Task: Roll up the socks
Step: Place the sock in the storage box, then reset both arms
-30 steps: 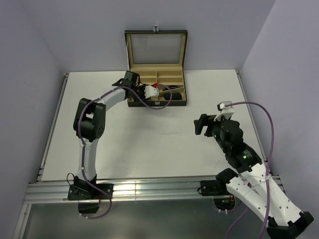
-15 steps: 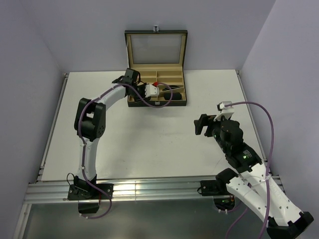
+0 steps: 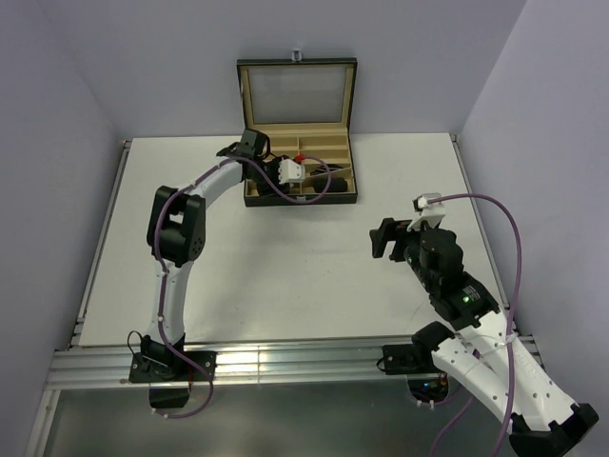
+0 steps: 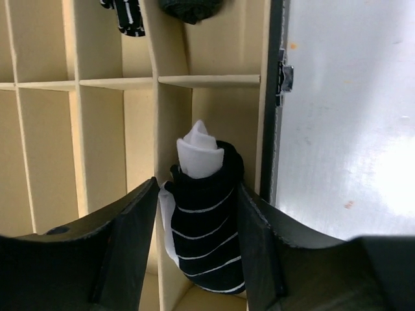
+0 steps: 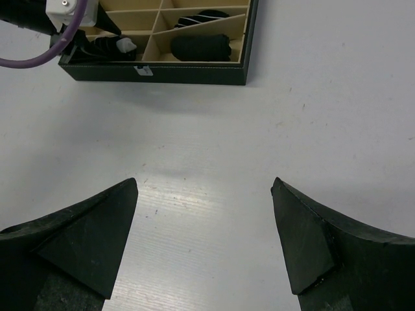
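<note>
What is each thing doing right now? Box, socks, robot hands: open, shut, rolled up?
box, lid up, open.
striped sock, rolled, in an edge compartment.
plain black sock, rolled, lying in a compartment.
far striped sock, in a compartment; rolled or not, unclear.
left gripper, fingers either side of the striped sock; gripping or not, unclear.
right gripper, open, empty, above the table.

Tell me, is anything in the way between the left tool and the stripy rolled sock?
Nothing visible does. The left tool has one finger on each side of the striped rolled sock, which sits in a compartment at the edge of the box. Whether it squeezes is unclear.
</note>
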Tool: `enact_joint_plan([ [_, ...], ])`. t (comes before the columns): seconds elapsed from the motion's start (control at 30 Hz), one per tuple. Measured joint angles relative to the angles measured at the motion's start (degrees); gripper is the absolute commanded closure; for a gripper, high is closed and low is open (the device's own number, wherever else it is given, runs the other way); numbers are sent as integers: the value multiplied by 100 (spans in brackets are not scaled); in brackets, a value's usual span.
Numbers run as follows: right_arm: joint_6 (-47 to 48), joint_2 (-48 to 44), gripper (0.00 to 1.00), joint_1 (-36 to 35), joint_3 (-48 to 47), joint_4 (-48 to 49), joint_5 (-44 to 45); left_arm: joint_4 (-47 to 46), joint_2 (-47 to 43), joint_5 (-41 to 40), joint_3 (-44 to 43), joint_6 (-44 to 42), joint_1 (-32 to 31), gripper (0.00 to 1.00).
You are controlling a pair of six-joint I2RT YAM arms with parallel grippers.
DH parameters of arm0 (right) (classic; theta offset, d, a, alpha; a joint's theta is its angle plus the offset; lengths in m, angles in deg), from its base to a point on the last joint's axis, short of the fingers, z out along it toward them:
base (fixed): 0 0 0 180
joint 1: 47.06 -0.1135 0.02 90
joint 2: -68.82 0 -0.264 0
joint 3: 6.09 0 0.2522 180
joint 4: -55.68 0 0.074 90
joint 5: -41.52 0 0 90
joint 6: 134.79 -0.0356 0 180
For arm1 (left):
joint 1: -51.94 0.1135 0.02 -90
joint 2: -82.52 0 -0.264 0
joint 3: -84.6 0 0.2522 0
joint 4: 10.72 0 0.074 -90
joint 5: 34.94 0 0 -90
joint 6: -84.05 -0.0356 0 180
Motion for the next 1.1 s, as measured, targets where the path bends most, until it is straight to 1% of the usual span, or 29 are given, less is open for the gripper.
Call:
enact_joint_plan([
  [0.17, 0, -4, 9, 0, 0, 0, -2, 374, 0, 151, -133, 2, -2, 39],
  [0.2, 0, -13, 9, 0, 0, 0, -2, 407, -2, 186, -133, 15, -2, 34],
  [0.23, 0, -22, 9, 0, 0, 0, -2, 413, -2, 208, -133, 13, -2, 32],
  [0.57, 0, -166, 9, 0, 0, 0, -9, 402, -68, 280, -120, 146, 9, 27],
  [0.73, 0, -175, 9, 0, 0, -2, -9, 474, -197, 490, -122, 221, 15, 23],
  [0.9, -2, -214, 9, 0, 0, -7, 2, 780, -380, 815, -122, 286, 7, 21],
  [0.93, -2, -234, 9, 0, 0, -9, 17, 807, -424, 885, -122, 328, 7, 21],
  [1.0, -7, -293, 9, 0, 0, -7, 59, 807, -540, 1027, -122, 452, 11, 18],
  [1.1, -11, -463, 5, 0, -2, -7, 234, 463, -874, 1226, -15, 1069, 37, 14],
])
